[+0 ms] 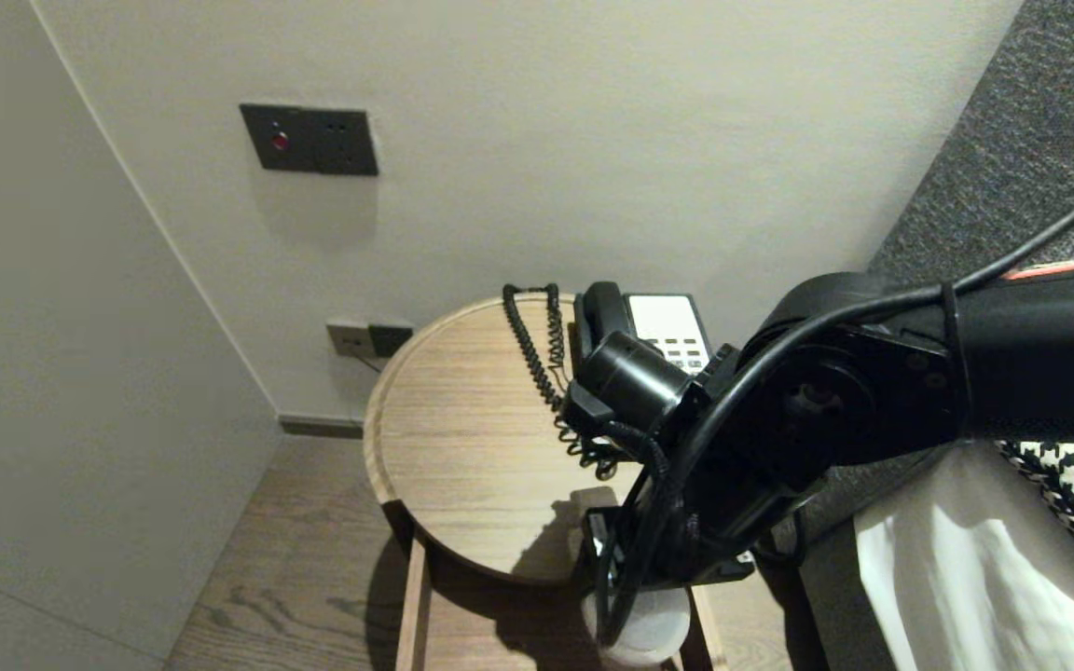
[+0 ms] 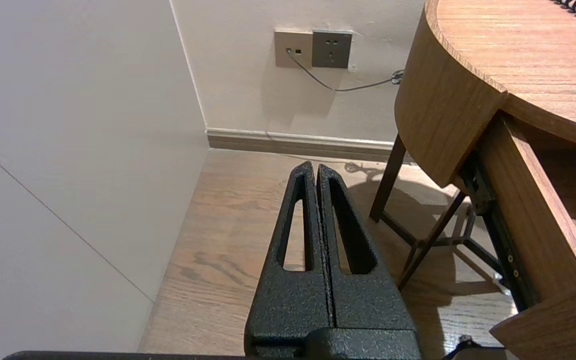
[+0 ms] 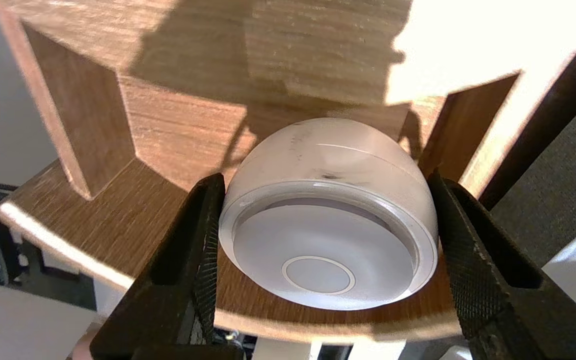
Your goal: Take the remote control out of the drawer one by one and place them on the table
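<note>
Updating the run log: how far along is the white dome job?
Done: drawer stands open under the round table. In hand: right end effector grips the white dome inside it. Left, probably: release it, close drawer. Left end effector parked, shut, beside the table.

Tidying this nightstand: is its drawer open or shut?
Open: the drawer sticks out from under the tabletop, its slide rail exposed.

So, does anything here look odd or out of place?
Yes: the white dome in the open drawer looks tipped, flat ringed face up and rounded side down, clamped by the right gripper. The phone cord sprawls loosely across the round table. The left gripper hangs shut beside the table.
</note>
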